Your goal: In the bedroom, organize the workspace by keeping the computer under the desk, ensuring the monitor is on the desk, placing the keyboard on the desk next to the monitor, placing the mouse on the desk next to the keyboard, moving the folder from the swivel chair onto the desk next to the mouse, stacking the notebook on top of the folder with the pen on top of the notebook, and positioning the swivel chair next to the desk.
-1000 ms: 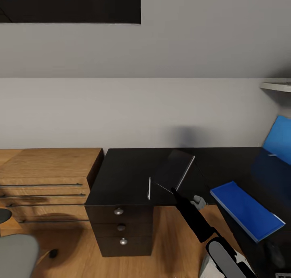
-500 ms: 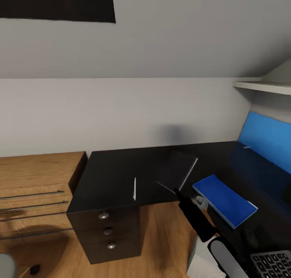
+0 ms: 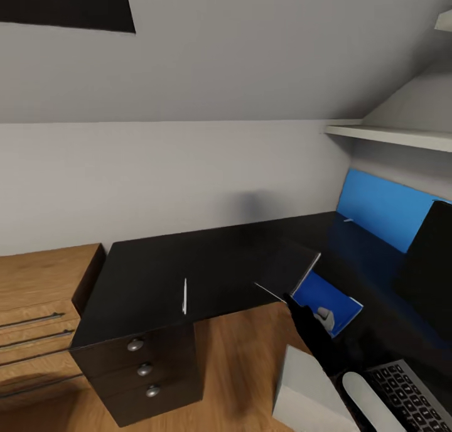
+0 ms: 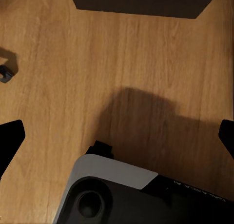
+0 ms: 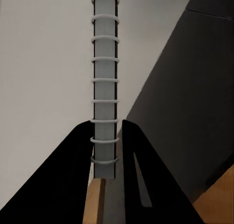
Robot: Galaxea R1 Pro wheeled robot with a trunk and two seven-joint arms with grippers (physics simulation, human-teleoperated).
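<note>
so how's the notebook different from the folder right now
The notebook is dark grey; the folder is bright blue. The notebook is lifted and tilted, its spiral spine clamped in the right gripper, while the folder lies flat on the desk. In the head view the notebook overlaps the folder's far left end. Both are thin, flat rectangles.

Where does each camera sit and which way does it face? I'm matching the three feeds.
Head view: high on the robot, looking down over the desk; the right arm holds the notebook by the folder.
Left wrist view: on the left arm, facing the wood floor; fingertips apart.
Right wrist view: on the right arm, along the right gripper clamping the notebook's spiral spine.
Shared: the notebook, head and right wrist views.
</note>
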